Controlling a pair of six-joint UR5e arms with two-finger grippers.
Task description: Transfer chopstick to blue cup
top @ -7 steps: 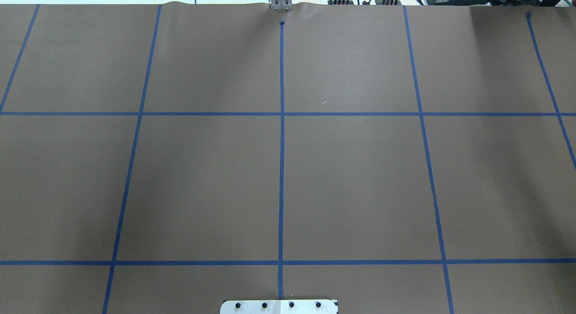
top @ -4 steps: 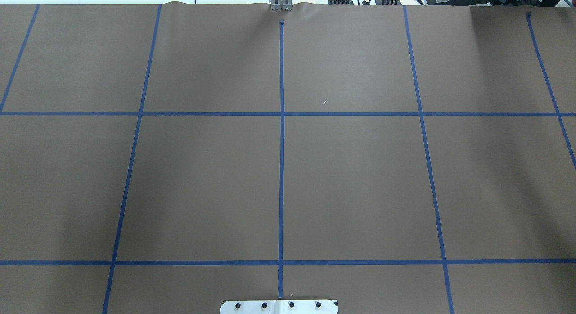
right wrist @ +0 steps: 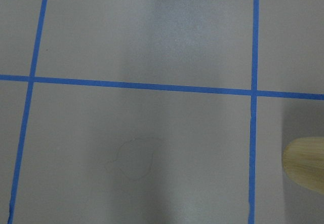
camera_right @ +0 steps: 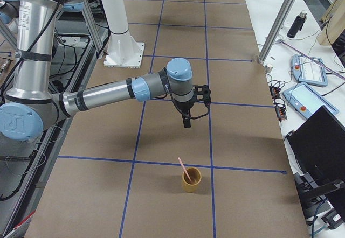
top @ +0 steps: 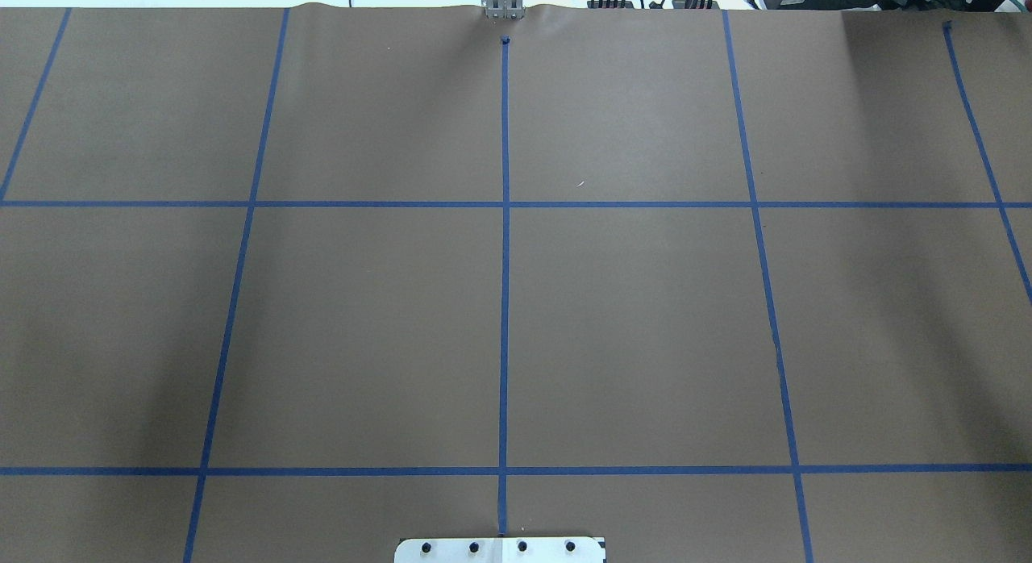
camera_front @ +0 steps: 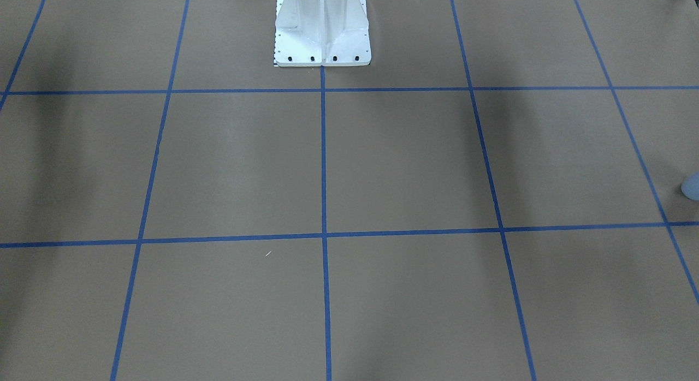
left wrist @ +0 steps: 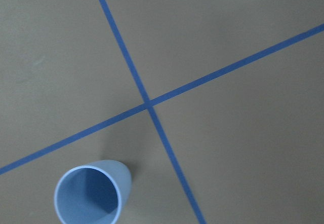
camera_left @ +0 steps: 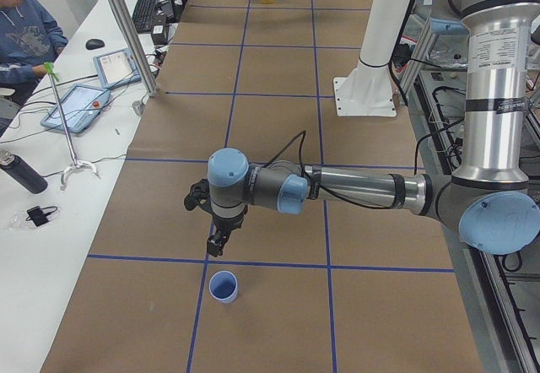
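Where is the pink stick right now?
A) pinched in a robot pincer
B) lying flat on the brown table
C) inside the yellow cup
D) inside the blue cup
C: the view from the robot's right shows the chopstick leaning in the yellow cup, while the blue cup sits empty.

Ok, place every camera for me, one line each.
Front-facing: across the table, facing the robot; white base shows.
Overhead: behind the robot, looking down on the table; base edge only.
Exterior left: table's end; left arm, left end effector near the blue cup.
Exterior right: opposite end; right arm, right end effector near the yellow cup holding the chopstick.
Left wrist: down onto the blue cup; no body.
Right wrist: down onto tape lines; no body.
Shared: both side views show both cups.
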